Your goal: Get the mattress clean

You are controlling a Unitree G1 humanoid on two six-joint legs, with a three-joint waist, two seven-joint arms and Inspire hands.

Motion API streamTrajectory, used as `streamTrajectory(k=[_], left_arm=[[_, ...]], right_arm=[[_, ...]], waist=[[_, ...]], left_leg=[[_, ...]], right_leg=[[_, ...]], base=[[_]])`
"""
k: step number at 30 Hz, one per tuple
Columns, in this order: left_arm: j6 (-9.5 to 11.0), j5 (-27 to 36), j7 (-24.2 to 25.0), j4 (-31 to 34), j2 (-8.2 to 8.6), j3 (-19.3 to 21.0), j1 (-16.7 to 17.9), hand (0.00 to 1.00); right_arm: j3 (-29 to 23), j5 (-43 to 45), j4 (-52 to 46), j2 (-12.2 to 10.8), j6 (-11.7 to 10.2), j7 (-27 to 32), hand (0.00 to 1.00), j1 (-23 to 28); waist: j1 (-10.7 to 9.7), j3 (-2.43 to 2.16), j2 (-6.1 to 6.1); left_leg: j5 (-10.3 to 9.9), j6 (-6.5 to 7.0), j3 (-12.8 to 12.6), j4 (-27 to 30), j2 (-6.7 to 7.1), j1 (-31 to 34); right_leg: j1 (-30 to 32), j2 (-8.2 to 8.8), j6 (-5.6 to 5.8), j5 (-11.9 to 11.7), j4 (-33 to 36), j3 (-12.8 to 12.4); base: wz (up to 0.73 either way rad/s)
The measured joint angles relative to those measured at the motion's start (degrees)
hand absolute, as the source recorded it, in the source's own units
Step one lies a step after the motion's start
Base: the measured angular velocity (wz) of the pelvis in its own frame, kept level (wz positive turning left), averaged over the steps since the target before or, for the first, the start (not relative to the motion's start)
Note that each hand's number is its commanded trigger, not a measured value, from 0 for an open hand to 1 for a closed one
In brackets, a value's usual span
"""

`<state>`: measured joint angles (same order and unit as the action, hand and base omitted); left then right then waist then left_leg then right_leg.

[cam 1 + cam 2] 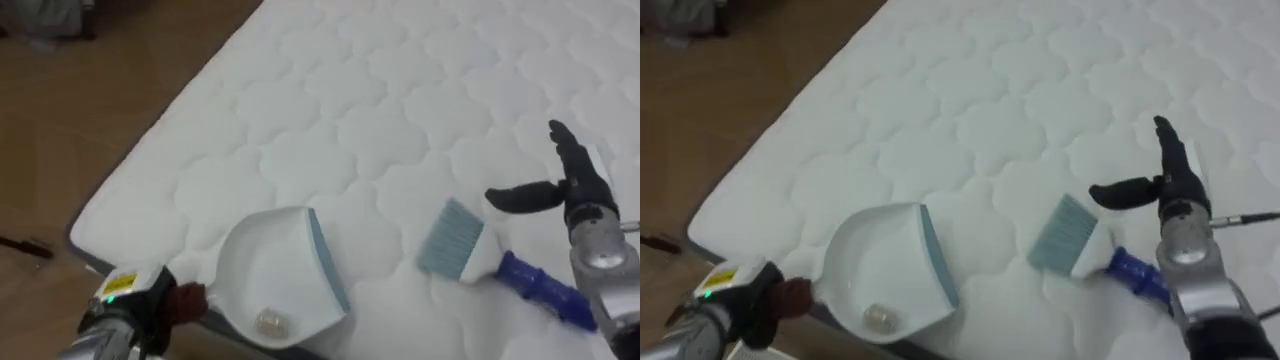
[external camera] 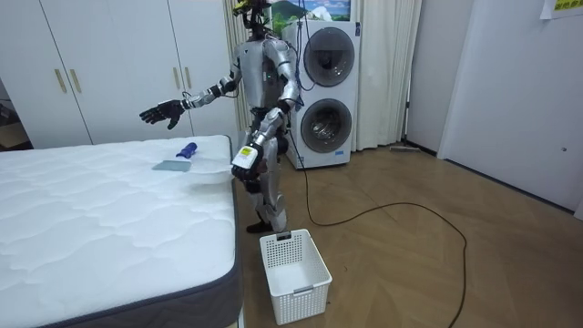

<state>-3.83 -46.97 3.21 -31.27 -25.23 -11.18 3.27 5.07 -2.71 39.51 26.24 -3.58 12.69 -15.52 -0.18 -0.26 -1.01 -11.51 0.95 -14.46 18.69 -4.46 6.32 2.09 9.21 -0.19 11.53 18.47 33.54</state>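
Left hand [image 1: 170, 300]: we see it low at the bed's corner, its fingers closed on the dustpan's handle.
Sticker [image 1: 118, 283]: one, yellow, on the left wrist; we cannot read its print.
Dustpan [image 1: 270, 265]: one, white, on the mattress edge; its long axis runs left to right and its grey-blue lip faces the brush.
Scrap [image 1: 270, 322]: one small pale lump inside the dustpan.
Brush [image 1: 470, 250]: one, flat on the mattress just right of the dustpan; bristles point left toward the pan, blue handle points right and near.
Right hand [image 1: 575, 185]: released, fingers straight, thumb out; it hovers above the brush, apart from it.
Mattress [image 1: 380, 90]: one, white, quilted.
Basket [image 2: 293, 273]: one, white, on the floor by the robot's feet.
Washing machines [image 2: 326, 91]: two, stacked, behind the robot.
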Motion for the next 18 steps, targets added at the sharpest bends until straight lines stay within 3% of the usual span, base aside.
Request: streamTrajectory(k=[2, 5, 8, 13, 15, 16, 17, 18], left_arm=[[0.1, 0.1, 0.4, 3.2, -0.03, 0.9, 1.9, 1.0], [0.5, 0.2, 0.4, 6.4, -0.05, 2.4, 3.4, 1.0], [1.1, 0.1, 0.4, 7.7, -0.02, 4.1, 3.5, 1.0], [1.3, 0.1, 2.0, 9.3, 0.03, 5.2, 3.9, 1.0], [1.3, 0.1, 2.5, 10.1, 0.13, 5.5, 3.8, 1.0], [1.4, 0.0, 2.7, 10.4, 0.5, 5.5, 3.7, 1.0], [1.4, 0.0, 3.1, 11.2, 0.74, 5.5, 3.8, 1.0], [1.6, 0.1, 3.6, 12.3, 0.7, 5.8, 3.8, 1.0]], right_arm=[[-1.6, -1.3, -2.9, 0.0, 0.0, 1.1, 0.0, 0.4], [-2.1, -4.1, -7.8, 0.0, -0.1, 3.3, 0.0, 3.1], [-1.9, -3.8, -9.2, -0.2, -0.1, 3.8, 0.0, 4.7], [-1.9, -6.6, -11.9, -1.4, 0.0, 4.2, 0.0, 9.2], [-1.9, -7.9, -13.5, -2.1, 0.0, 4.1, 0.0, 10.1], [-1.9, -8.0, -13.6, -2.1, 0.0, 4.1, 0.0, 10.1], [-2.4, -7.9, -14.0, -2.2, 0.0, 4.1, 0.0, 10.1], [-3.0, -7.9, -15.2, -2.3, 0.0, 4.0, 0.0, 10.2]], waist=[[0.1, 0.22, 0.93], [1.5, 0.14, 1.45], [2.1, 0.1, 1.5], [2.9, 0.07, 1.74], [3.0, 0.11, 1.83], [2.5, 0.16, 2.06], [1.7, 0.25, 2.24], [1.1, 0.26, 2.13]], left_leg=[[0.3, -0.01, 0.7, -0.1, 0.19, 0.0], [0.3, -0.01, 0.8, -0.6, 0.6, -0.8], [0.6, 0.4, 1.6, -1.6, 1.8, -1.4], [0.9, 0.95, 6.1, -2.5, 4.07, -3.1], [1.1, 1.29, 8.7, -2.4, 5.14, -2.9], [1.3, 1.67, 11.2, -2.4, 5.65, -2.7], [1.5, 1.98, 13.7, -1.9, 6.39, -2.0], [1.7, 2.19, 16.8, -1.0, 7.46, -0.4]], right_leg=[[-1.6, 0.17, 0.28, 0.2, -0.4, 2.4], [-3.3, 0.34, 0.92, 0.5, -0.7, 3.5], [-4.8, 1.07, 2.07, 1.2, -0.6, 3.0], [-8.1, 1.48, 3.03, 1.2, -0.7, 2.2], [-8.1, 1.51, 3.15, 1.1, 0.0, -0.7], [-7.9, 1.64, 3.15, 1.1, 1.5, -2.7], [-7.3, 1.32, 3.38, 1.4, 1.5, -5.3], [-7.1, -0.44, 3.33, 1.8, -1.9, -10.8]], base=[[0.5], [0.42], [0.52], [0.57], [0.65], [0.89], [1.09], [0.93]])
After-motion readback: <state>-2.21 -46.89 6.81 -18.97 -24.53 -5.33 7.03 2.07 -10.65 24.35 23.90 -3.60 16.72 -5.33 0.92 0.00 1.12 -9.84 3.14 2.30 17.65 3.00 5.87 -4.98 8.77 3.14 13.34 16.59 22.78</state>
